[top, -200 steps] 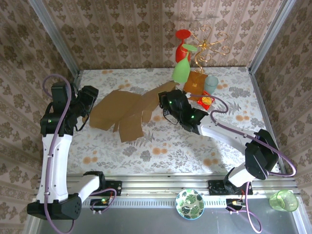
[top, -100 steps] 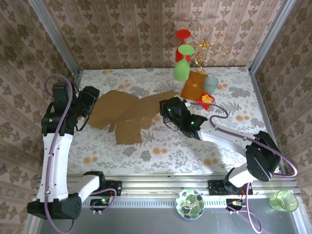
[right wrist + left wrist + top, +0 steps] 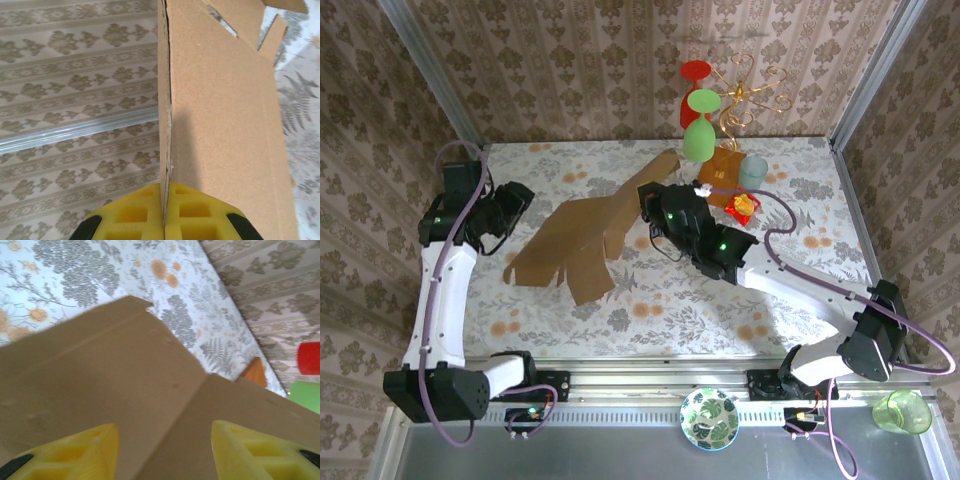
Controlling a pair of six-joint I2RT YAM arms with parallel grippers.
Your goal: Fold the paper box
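Observation:
The paper box [image 3: 582, 232] is a flat brown cardboard sheet with flaps, slanting across the floral table. Its right end is raised toward the back, and its left flaps rest on the cloth. My right gripper [image 3: 652, 203] is shut on that raised right edge. In the right wrist view the yellow fingertips [image 3: 150, 210] pinch the thin board edge [image 3: 164, 125], the gripper [image 3: 165, 200] closed on it. My left gripper [image 3: 513, 203] hovers at the box's left end. Its yellow fingers [image 3: 80, 452] stand apart, and the gripper [image 3: 165, 450] is open over the cardboard [image 3: 120, 380].
A gold rack with a red and a green glass [image 3: 700, 125] stands at the back. An orange-brown packet [image 3: 722, 172], a grey cup [image 3: 753, 172] and a small red-yellow item [image 3: 744, 207] lie beside it. A patterned plate [image 3: 710, 418] and a green cup [image 3: 903, 410] sit on the near ledge.
The right gripper has lifted the box's right end up and toward the back, tilting and turning the sheet. The left arm has moved down, staying near the box's left end.

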